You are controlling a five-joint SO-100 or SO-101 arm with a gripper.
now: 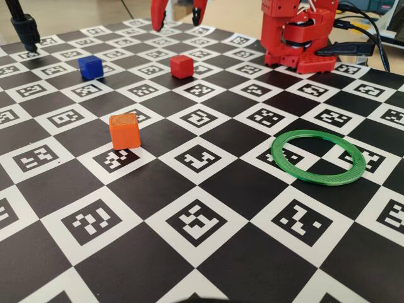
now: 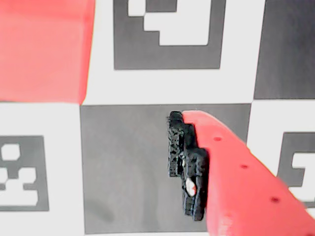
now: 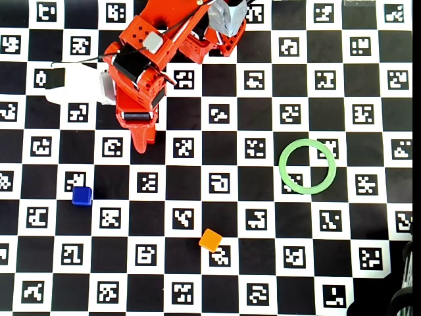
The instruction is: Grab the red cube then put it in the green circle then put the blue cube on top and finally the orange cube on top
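Note:
The red cube (image 1: 181,66) sits on the checkered board at the back, between the blue cube (image 1: 91,67) to its left and the arm's base. My gripper (image 1: 178,14) hangs open just above and behind the red cube, holding nothing. In the wrist view the red cube (image 2: 44,49) fills the top left corner, apart from the black-padded finger (image 2: 179,147) at the right. The orange cube (image 1: 124,131) stands nearer the front. The green circle (image 1: 318,156) lies flat at the right with nothing inside. Overhead, the arm (image 3: 135,72) hides the red cube; the blue cube (image 3: 82,195), orange cube (image 3: 210,239) and green circle (image 3: 307,166) show.
The red arm base (image 1: 297,38) stands at the back right with black cables (image 1: 360,31) trailing off the board. A black stand (image 1: 25,28) rises at the back left. A white patch (image 3: 75,82) lies beside the arm overhead.

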